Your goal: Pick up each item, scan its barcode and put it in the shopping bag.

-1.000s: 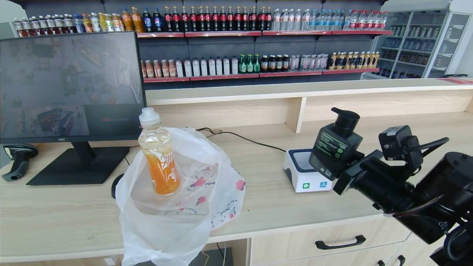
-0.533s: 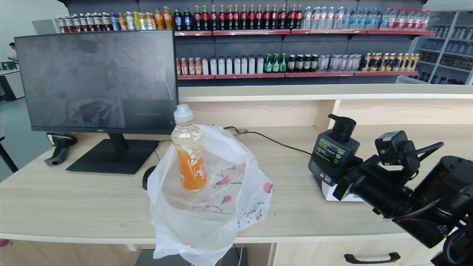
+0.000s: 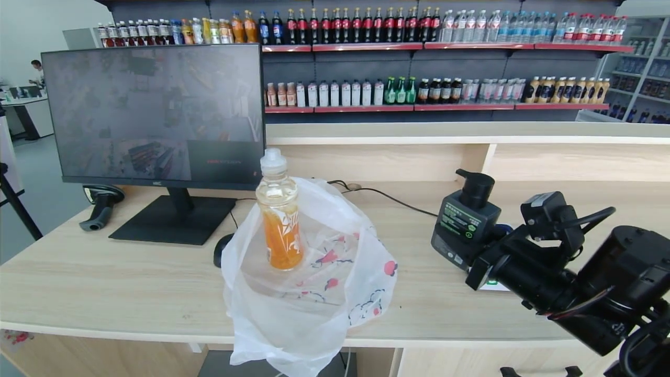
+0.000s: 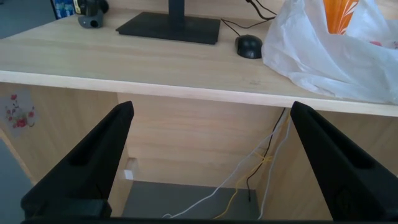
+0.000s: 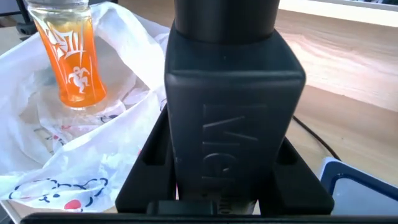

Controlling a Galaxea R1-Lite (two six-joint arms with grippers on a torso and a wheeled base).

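My right gripper point(image 3: 479, 259) is shut on a black square pump bottle point(image 3: 465, 222), held above the counter on the right; the bottle point(image 5: 230, 124) stands up between the fingers in the right wrist view. It hangs over the white barcode scanner point(image 3: 494, 284), which it mostly hides. A white shopping bag point(image 3: 309, 293) with red prints lies open at the counter's front edge, with an orange drink bottle point(image 3: 280, 214) upright in it; both the bag point(image 5: 81, 155) and the orange bottle point(image 5: 68, 53) appear in the right wrist view. My left gripper point(image 4: 208, 162) is open just above the level of the counter top, holding nothing.
A monitor point(image 3: 154, 112) on a black stand stands at the back left, a handheld scanner point(image 3: 99, 207) beside it and a black mouse point(image 3: 222, 250) by the bag. A cable point(image 3: 390, 198) runs across the counter. Drink shelves point(image 3: 445, 47) line the back wall.
The head camera has turned left, so the whole scene slid right. The pump bottle in my right gripper has shifted slightly left and down over the scanner. The bag and orange bottle stay put.
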